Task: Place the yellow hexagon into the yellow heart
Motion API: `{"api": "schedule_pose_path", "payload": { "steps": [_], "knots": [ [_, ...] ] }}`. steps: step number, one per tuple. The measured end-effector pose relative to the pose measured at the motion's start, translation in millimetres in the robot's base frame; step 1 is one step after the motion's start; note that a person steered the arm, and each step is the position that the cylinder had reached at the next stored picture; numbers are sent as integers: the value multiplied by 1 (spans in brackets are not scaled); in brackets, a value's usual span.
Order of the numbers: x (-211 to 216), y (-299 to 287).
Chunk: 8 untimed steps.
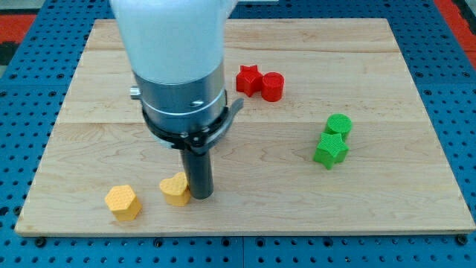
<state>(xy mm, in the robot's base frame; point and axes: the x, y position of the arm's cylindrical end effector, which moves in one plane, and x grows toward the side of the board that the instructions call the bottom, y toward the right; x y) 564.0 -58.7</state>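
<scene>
The yellow hexagon lies near the view's bottom left of the wooden board. The yellow heart lies a little to its right, with a gap between the two. My tip stands right beside the heart's right side, touching or nearly touching it. The rod hangs from the large white and metal arm body that fills the view's upper left and hides the board behind it.
A red star and a red cylinder sit together right of the arm. A green cylinder and a green star sit together at the view's right. A blue pegboard surface surrounds the board.
</scene>
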Motion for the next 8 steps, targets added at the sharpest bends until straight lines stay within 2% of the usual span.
{"api": "schedule_pose_path", "payload": {
  "steps": [1,2,5,7,8],
  "knots": [
    [19,5],
    [54,-14],
    [52,-147],
    [-2,-43],
    [4,-97]
  ]
}}
